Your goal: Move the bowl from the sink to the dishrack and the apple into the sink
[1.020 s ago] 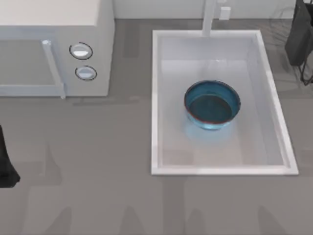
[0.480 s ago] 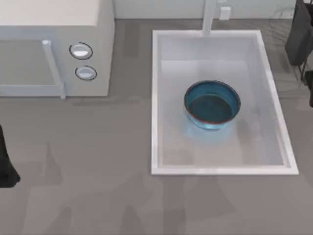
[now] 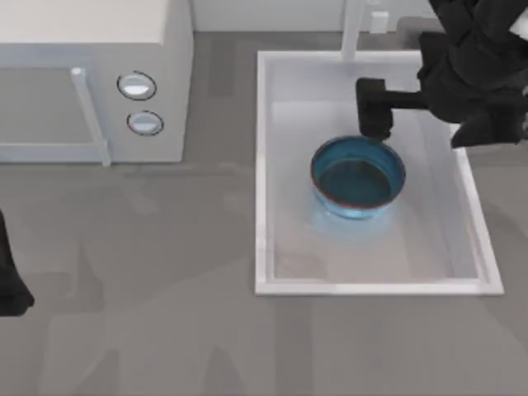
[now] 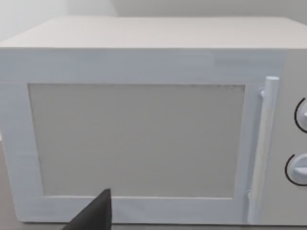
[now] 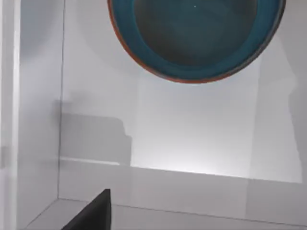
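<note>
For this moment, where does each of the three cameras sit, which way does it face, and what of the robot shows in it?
Top view: above the table, looking down on the large white rectangular sink, the round glossy blue bowl inside it and the white microwave; the right gripper hangs at the bowl's far rim, the left arm sits at the left edge.
Left wrist view: faces the microwave door; a dark finger shows.
Right wrist view: looks into the sink at the bowl; a dark finger shows.
Shared: top and right wrist, bowl and sink; top and left wrist, microwave.

White microwave (image 3: 91,78) sits in the upper left of the frame with two round knobs (image 3: 137,86) and a closed door, on a grey surface (image 3: 165,313).
</note>
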You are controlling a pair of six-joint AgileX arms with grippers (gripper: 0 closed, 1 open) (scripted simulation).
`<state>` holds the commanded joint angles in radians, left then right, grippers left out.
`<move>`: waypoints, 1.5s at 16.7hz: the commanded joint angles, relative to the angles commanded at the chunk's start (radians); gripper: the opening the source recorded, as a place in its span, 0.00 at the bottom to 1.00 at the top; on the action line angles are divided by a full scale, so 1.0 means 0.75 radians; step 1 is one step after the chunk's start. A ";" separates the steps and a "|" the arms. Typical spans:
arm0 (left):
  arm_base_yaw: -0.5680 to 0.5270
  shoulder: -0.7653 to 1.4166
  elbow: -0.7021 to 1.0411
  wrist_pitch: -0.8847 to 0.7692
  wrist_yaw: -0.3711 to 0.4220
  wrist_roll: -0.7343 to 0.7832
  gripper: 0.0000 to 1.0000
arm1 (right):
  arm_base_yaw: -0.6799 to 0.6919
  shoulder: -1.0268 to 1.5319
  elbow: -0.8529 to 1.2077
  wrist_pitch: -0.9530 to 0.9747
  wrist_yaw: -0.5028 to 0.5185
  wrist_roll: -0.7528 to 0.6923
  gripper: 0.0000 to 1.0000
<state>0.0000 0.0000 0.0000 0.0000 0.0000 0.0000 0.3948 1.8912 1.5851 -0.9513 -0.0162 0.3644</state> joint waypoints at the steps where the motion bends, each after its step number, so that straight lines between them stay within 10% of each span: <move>1: 0.000 0.000 0.000 0.000 0.000 0.000 1.00 | 0.023 0.136 0.131 -0.064 0.004 0.029 1.00; 11: 0.000 0.000 0.000 0.000 0.000 0.000 1.00 | 0.159 0.988 1.175 -0.391 0.145 0.217 1.00; 25: 0.000 0.000 0.000 0.000 0.000 0.000 1.00 | 0.151 1.224 1.241 -0.196 0.171 0.214 1.00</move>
<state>0.0000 0.0000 0.0000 0.0000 0.0000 0.0000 0.5080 2.8089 2.5161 -1.0982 0.1121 0.5251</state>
